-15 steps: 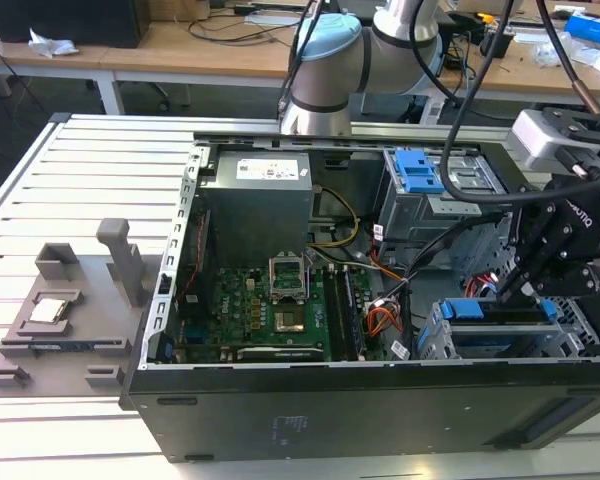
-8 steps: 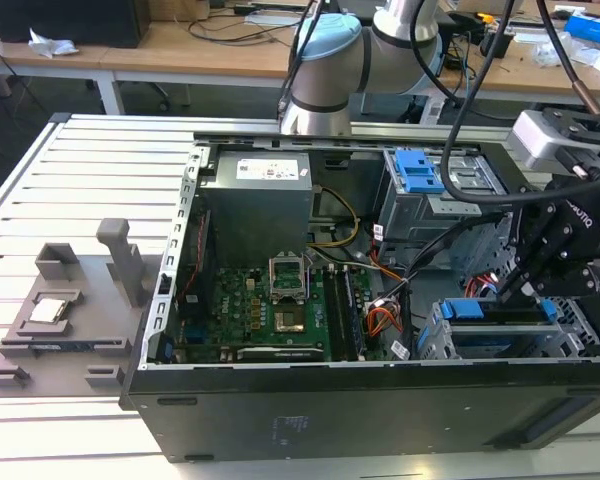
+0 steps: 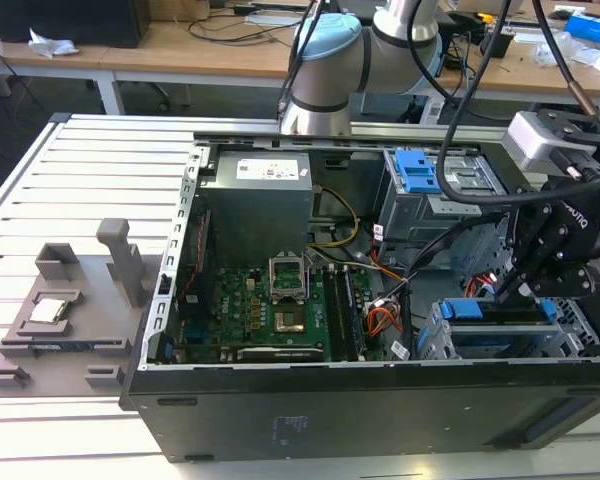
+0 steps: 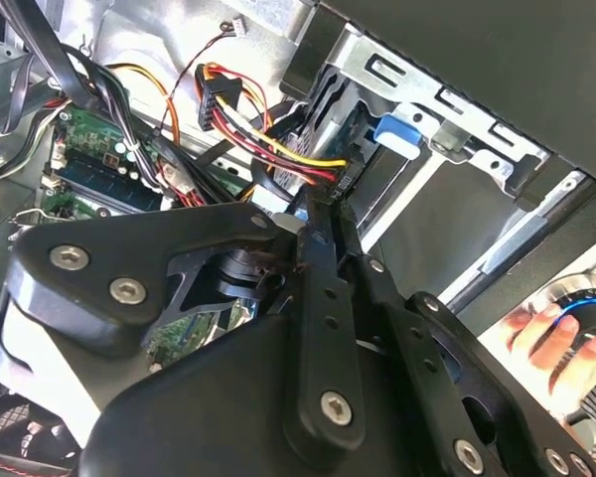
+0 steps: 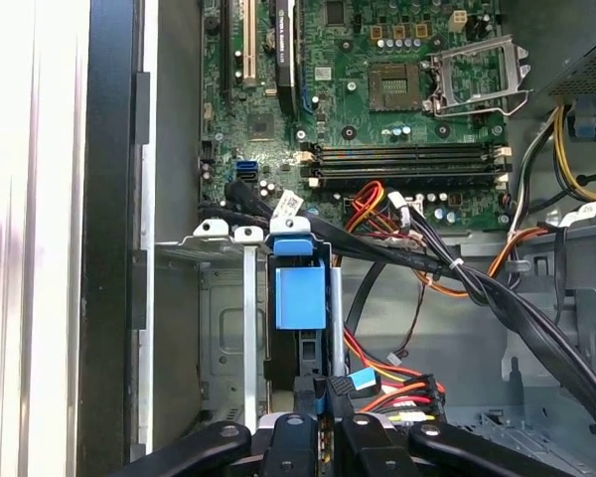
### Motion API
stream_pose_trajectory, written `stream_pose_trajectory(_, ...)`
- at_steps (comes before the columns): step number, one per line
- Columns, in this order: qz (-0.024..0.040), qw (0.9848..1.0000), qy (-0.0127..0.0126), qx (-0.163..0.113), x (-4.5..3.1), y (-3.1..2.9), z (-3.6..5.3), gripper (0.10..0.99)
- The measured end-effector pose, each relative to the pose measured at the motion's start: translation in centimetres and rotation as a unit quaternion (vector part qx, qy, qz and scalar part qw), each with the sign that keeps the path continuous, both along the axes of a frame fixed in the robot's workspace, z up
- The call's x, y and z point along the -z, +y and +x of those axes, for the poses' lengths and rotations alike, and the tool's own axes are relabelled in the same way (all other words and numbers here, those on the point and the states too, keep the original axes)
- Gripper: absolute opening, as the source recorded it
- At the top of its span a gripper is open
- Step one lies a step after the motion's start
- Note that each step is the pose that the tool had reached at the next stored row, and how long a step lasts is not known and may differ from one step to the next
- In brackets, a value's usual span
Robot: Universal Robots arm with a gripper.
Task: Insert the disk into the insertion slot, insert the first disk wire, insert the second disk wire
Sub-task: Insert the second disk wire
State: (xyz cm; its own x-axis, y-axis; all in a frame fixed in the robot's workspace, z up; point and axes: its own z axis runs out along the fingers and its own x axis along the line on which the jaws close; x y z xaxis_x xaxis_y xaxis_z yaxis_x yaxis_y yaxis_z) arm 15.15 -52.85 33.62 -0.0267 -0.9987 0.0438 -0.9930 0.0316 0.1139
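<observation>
The disk (image 3: 500,310), in its bright blue carrier (image 5: 300,293), sits inside the insertion slot (image 3: 435,340), the silver metal cage (image 5: 223,237) at the case's front corner on the exterior view's right. My gripper (image 3: 512,292) hangs right over the disk's end. In both wrist views its fingers (image 4: 318,258) lie close together at a black connector (image 4: 350,171) on a red, yellow and black disk wire (image 4: 278,149), and seem shut on it against the disk's end. A second connector with a blue end (image 5: 366,378) lies just beside the fingertips (image 5: 303,417).
The open case holds a green motherboard (image 3: 280,310), a grey power supply (image 3: 255,190) and a larger bay with a blue latch (image 3: 417,170). A thick black cable bundle (image 5: 477,288) crosses beside the cage. A grey fixture (image 3: 60,310) lies outside the case. A person's hand (image 4: 541,333) rests nearby.
</observation>
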Motion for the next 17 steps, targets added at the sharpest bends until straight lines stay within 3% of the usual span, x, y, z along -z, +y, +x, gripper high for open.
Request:
stream_pose_trajectory(4,0.0031,1.0000,0.0000,-0.002,-0.41,0.00,-0.01,0.165)
stream_pose_trajectory(8,0.0073,0.9999,0.0003,-0.007,-0.41,0.00,0.21,0.165)
stream_pose_trajectory(17,0.0093,0.9999,0.0002,-0.008,-0.04,0.01,0.32,0.165)
